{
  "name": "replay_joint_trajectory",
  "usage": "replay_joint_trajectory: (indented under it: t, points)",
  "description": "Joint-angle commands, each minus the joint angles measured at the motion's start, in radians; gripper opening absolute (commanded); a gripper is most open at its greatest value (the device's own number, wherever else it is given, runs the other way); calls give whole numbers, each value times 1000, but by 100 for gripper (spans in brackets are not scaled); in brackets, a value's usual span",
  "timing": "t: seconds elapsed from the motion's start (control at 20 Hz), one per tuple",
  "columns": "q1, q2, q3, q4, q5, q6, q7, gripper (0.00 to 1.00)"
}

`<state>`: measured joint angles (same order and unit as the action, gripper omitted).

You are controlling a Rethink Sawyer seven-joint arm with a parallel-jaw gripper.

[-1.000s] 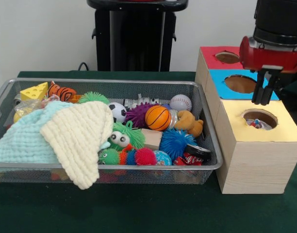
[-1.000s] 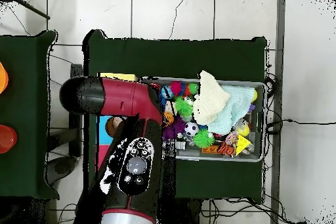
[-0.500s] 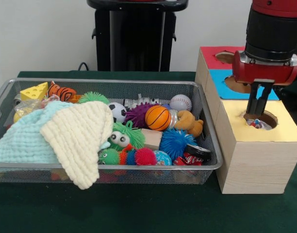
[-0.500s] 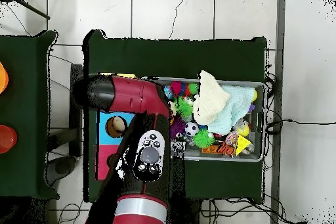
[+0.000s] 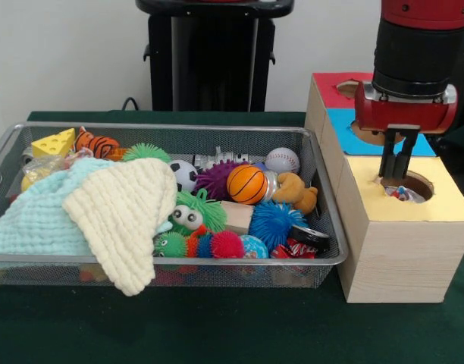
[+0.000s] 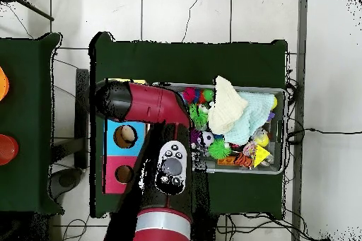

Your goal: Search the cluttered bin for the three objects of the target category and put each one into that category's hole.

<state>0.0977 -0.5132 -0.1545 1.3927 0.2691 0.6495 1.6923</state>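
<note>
Fingers [image 5: 396,158] hang nearly closed, empty, above yellow hole [image 5: 406,185].

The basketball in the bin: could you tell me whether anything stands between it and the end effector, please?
Nothing covers the basketball; it lies bare on top of the clutter. The end effector hangs over the yellow box's hole, outside the wire bin, so the bin's rim and the brown plush toy lie along a straight sideways path.
</note>
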Motion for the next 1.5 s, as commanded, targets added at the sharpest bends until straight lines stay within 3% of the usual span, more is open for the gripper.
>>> replay_joint_trajectory:
  t: [0.05, 0.45, 1.05, 1.5]
  points:
    - [-41, -65, 81, 173, -61, 13, 26, 0]
    - [-35, -123, 75, 206, -71, 31, 32, 0]
    - [-83, -57, 110, 168, -101, -28, -19, 0]
    - [-124, -29, 127, 124, -174, 0, -42, 0]
